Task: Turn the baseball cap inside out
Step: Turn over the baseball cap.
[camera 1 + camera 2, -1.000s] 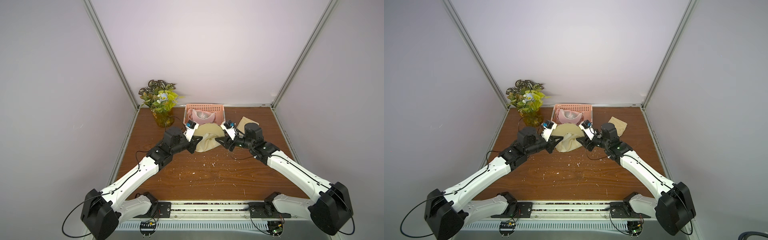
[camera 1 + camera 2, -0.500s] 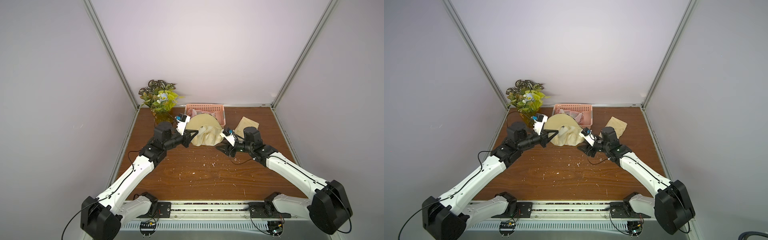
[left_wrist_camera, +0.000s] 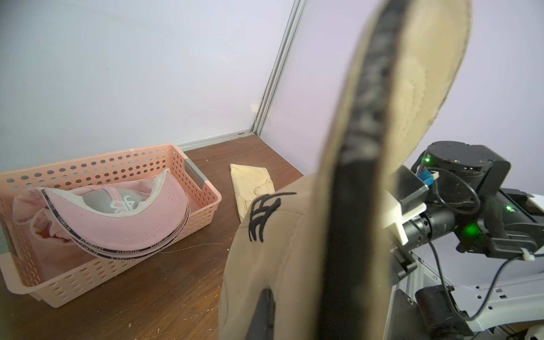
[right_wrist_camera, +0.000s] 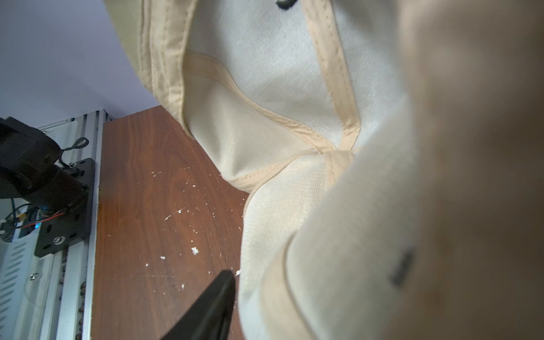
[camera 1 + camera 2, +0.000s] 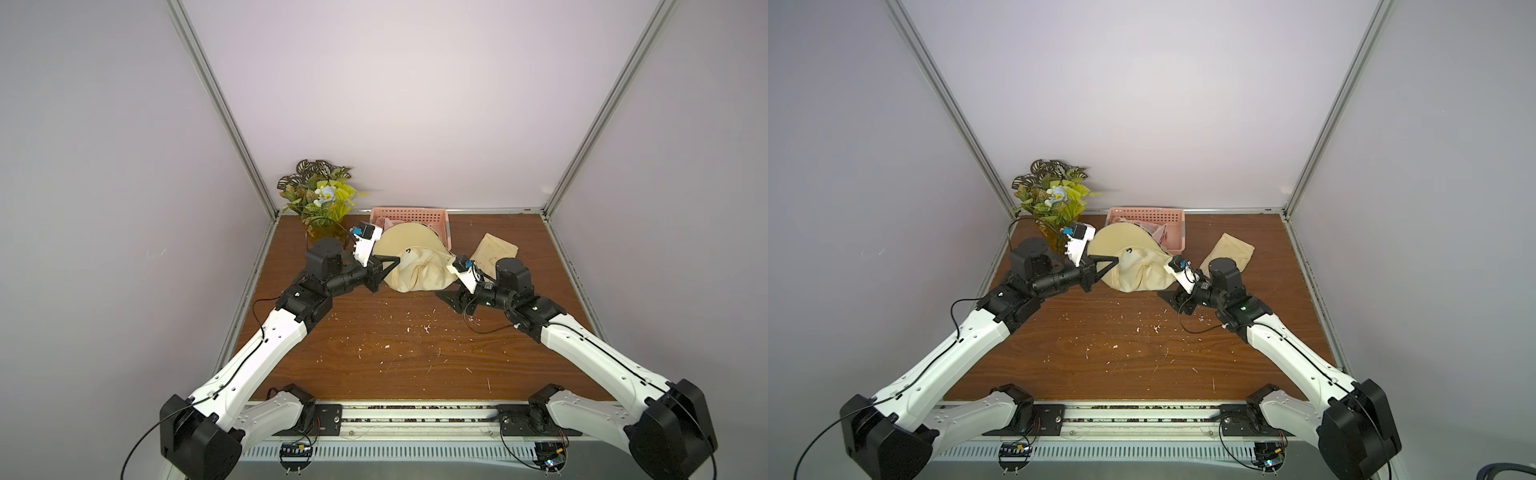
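The beige baseball cap (image 5: 417,274) hangs well above the brown table (image 5: 374,357), in front of the basket, in both top views. Its brim (image 5: 401,243) stands on edge above the sagging crown (image 5: 1142,276). My left gripper (image 5: 397,261) is shut on the cap's front beside the brim; a dark finger (image 3: 262,312) presses into the fabric. My right gripper (image 5: 446,289) is open, low at the crown's right edge. One black finger (image 4: 212,303) shows beside the cap's pale lining (image 4: 265,88); loose fabric hides the other.
A pink basket (image 5: 440,216) holding a pink cap (image 3: 117,215) stands against the back wall behind the beige cap. A folded beige cloth (image 5: 496,251) lies at the back right. A potted plant (image 5: 320,199) fills the back left corner. White crumbs (image 5: 415,328) dot the table.
My left gripper carried the cap up and back toward the basket. The right gripper's jaws widened off the cap, and it dropped lower and toward the front.
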